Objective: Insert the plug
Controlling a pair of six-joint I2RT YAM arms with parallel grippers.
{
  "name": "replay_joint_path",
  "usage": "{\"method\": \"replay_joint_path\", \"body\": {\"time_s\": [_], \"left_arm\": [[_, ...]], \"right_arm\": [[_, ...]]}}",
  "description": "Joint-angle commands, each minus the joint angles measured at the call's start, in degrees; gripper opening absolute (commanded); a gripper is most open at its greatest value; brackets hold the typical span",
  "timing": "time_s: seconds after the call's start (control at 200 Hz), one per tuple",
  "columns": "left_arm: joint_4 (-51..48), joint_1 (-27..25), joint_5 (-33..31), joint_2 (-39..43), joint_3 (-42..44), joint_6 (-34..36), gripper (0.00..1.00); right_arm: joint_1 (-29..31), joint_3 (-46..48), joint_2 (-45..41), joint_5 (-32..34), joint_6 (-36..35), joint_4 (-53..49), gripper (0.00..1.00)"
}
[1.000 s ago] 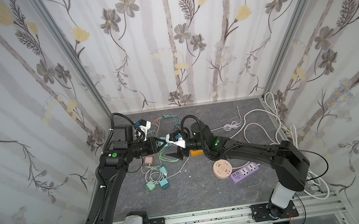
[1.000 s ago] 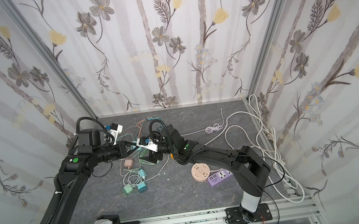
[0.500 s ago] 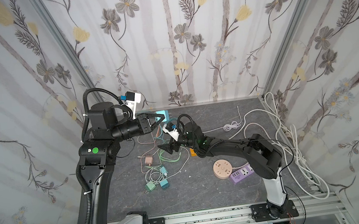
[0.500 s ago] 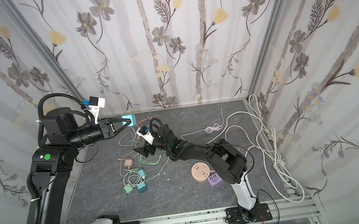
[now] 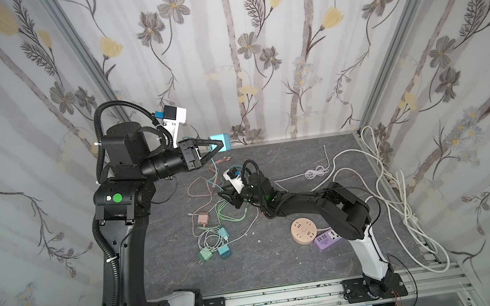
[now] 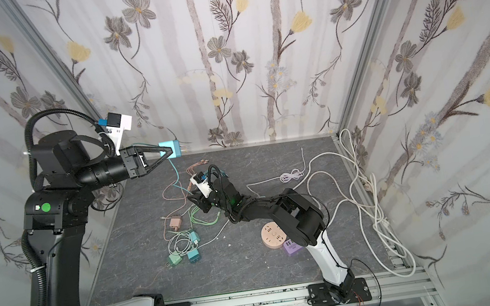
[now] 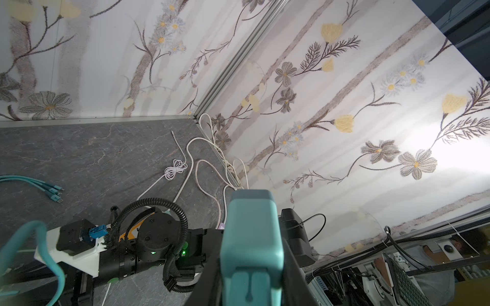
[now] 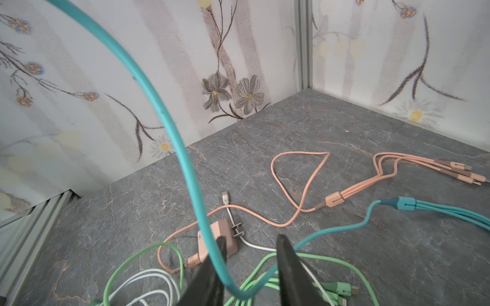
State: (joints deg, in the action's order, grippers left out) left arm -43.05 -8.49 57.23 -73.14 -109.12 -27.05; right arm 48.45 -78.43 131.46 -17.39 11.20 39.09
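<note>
Left gripper [image 5: 218, 147] raised near back wall, clenched on boxy teal plug adapter [image 5: 223, 142], prongs pointing right. Centre: right gripper [image 8: 250, 238] low over cable tangle [image 5: 216, 234], jaws slightly apart, teal cable [image 8: 164, 116] looping through gap. Round peach socket [image 5: 304, 231] just beside purple power strip [image 5: 327, 239]; grey stone-look tabletop [image 5: 252, 268] bare in front. White cords [image 5: 404, 197] along right edge.

Left claw [image 5: 220, 145] has risen high with the teal plug [image 5: 224, 140]; right arm [image 5: 324, 204] has folded lower.
</note>
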Motion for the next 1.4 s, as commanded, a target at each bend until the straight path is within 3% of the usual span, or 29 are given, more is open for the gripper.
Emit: {"method": "replay_joint_path", "body": {"time_s": [0.0,0.065,0.22,0.33,0.5,0.685,0.894,1.094,1.274,1.339,1.394], "left_arm": [[1.4,0.2,0.2,0.7,0.7,0.2,0.0],[2.7,0.2,0.3,0.7,3.0,-0.1,0.0],[4.4,-0.4,-2.5,2.9,9.7,1.8,0.0],[4.4,-1.8,-6.3,2.9,12.9,4.5,0.0],[2.3,-5.8,-11.5,-2.6,13.0,9.2,0.0],[-4.8,-13.4,-29.2,-12.5,4.3,19.0,0.0],[-4.5,-13.6,-33.7,-25.6,-11.0,21.3,0.0],[-3.4,-13.7,-40.6,-41.3,-35.8,22.7,0.0],[2.5,-14.0,-35.6,-47.6,-36.4,23.9,0.0],[1.5,-14.5,-35.7,-48.9,-34.3,25.7,0.0],[1.0,-14.9,-35.7,-49.5,-31.4,27.7,0.0]], "right_arm": [[-1.6,-2.0,-3.5,-0.2,6.0,1.9,0.09],[-3.3,-4.1,-5.4,-0.2,7.3,0.4,0.0],[-8.8,-8.7,-8.1,0.2,8.1,-4.8,0.0],[-13.2,-15.1,-9.2,-1.2,10.5,-14.5,0.0],[-19.2,-23.5,-8.6,-2.4,10.4,-20.7,0.0],[-25.3,-34.4,-3.5,-5.3,16.6,-24.4,0.0],[-29.8,-47.8,2.1,-5.1,18.8,-25.8,0.0],[-34.1,-59.2,7.6,-2.5,16.8,-26.6,0.0],[-36.9,-58.5,10.1,-4.7,15.7,-29.9,0.0],[-36.9,-54.3,9.6,-6.7,14.0,-31.5,0.11],[-37.0,-49.3,8.2,-7.7,13.1,-32.2,0.29]]}}
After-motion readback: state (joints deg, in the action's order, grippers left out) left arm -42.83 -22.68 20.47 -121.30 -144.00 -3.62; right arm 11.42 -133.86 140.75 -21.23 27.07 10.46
